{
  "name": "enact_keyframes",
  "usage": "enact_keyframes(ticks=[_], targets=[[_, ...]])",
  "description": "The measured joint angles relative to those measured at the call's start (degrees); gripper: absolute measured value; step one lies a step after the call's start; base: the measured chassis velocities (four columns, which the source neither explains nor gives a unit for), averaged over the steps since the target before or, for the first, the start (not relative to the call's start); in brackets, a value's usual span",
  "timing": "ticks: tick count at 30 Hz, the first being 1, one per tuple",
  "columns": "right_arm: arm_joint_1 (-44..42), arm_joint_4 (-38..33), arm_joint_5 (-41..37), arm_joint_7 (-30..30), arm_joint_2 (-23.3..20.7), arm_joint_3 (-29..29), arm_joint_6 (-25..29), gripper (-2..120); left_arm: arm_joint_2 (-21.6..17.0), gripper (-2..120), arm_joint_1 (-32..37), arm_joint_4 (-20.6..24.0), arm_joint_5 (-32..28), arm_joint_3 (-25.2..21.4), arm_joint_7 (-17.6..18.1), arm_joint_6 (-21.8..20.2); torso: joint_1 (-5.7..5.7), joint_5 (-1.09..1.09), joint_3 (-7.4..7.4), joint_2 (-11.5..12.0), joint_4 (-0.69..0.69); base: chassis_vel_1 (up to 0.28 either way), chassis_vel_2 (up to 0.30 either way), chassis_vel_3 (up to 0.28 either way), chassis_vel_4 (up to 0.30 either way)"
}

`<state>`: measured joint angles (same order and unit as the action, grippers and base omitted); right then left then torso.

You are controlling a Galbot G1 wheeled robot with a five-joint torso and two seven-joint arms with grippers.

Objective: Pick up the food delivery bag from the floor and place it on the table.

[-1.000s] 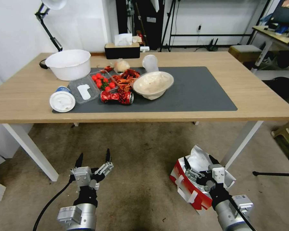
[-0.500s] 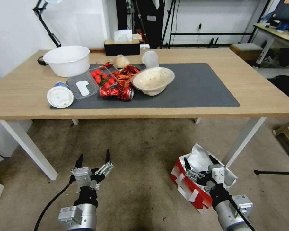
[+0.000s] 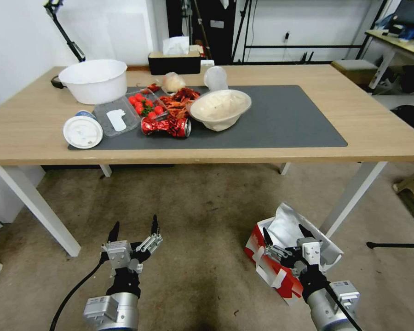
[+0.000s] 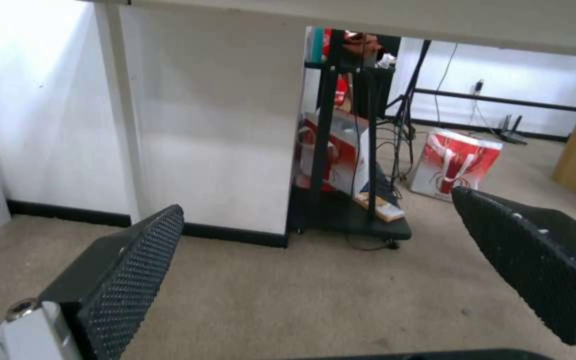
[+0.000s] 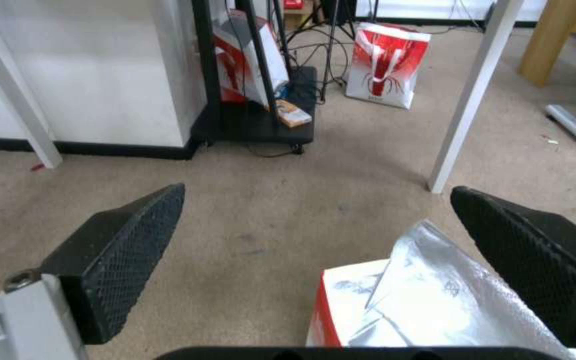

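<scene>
the right tool (image 3: 284,234) hides part of the food delivery bag (image 3: 272,262); its logo is unseen.

White walls (image 3: 124,27) — black baseboard (image 4: 68,216) — a black wheeled rack (image 5: 255,115), and a cluttered desk (image 3: 395,43) far right.

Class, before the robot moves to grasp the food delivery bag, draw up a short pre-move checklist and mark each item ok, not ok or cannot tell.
1. Right gripper fingers spread wide enough to take hold: ok.
2. Right gripper lined up above the food delivery bag: not ok; the bag's foil-lined mouth lies low and to the right in the right wrist view.
3. Bag already held: not ok; it sits on the floor beside a white table leg.
4. White strap handles reachable: cannot tell; they lie flat on the bag's side.
5. Free spot on the table: ok; the right end of the dark grey mat is bare.
6. Left gripper out of the way: ok; open, off to the left above the floor.
</scene>
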<state>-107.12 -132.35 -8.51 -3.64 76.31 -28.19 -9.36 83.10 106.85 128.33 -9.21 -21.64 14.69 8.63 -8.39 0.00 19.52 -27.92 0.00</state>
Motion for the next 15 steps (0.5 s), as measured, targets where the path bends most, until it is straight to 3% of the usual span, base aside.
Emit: enact_keyframes(ticks=[15], targets=[[0.29,0.50,0.23,0.22,-0.01,0.27,-0.05,100,-0.25,100,0.01,0.00,-0.11,-0.33,0.39,-0.10,1.25,0.00,-2.21,3.48,0.00,0.000,0.000,0.000,0.000]])
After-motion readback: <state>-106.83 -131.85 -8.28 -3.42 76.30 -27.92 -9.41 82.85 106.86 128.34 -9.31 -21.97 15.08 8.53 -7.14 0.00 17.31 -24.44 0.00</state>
